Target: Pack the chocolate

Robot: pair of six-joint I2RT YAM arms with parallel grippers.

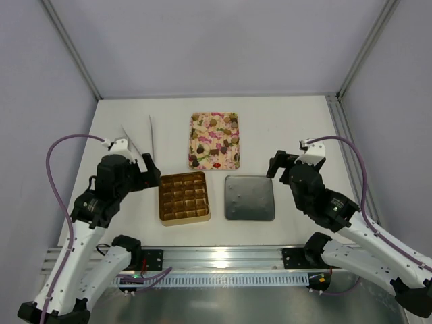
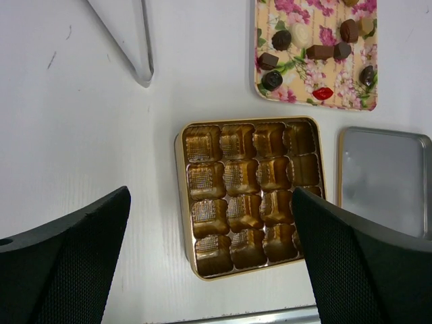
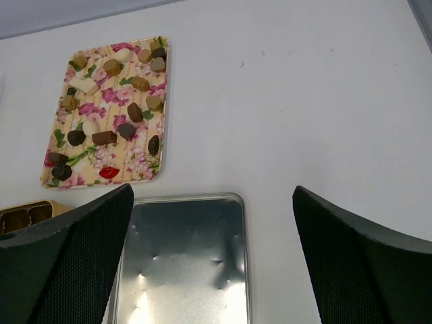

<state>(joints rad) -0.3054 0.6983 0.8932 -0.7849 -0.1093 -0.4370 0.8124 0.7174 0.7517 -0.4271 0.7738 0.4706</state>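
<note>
Now both jaws stand released and empty: left gripper [image 2: 210, 202] over the bare gold box [image 2: 181, 196], right gripper [image 3: 210, 196] above the lid [image 3: 182, 263]. Chocolates [image 3: 104, 137] lie on the floral tray [image 3: 128, 165]. Best to pick an outlying piece, pinch lightly, and seat it squarely in a cell.

Reaching inward with left arm [image 1: 77, 236] and right arm [image 1: 371, 236], both bent at the elbow. Holding left claw [image 1: 152, 173] wide open, empty, fingers [image 2: 67, 263] splayed far apart. Holding right claw [image 1: 275, 167] just as wide, empty, fingers [image 3: 358, 263] splayed too. Hovering both claws, well apart from each other.
</note>
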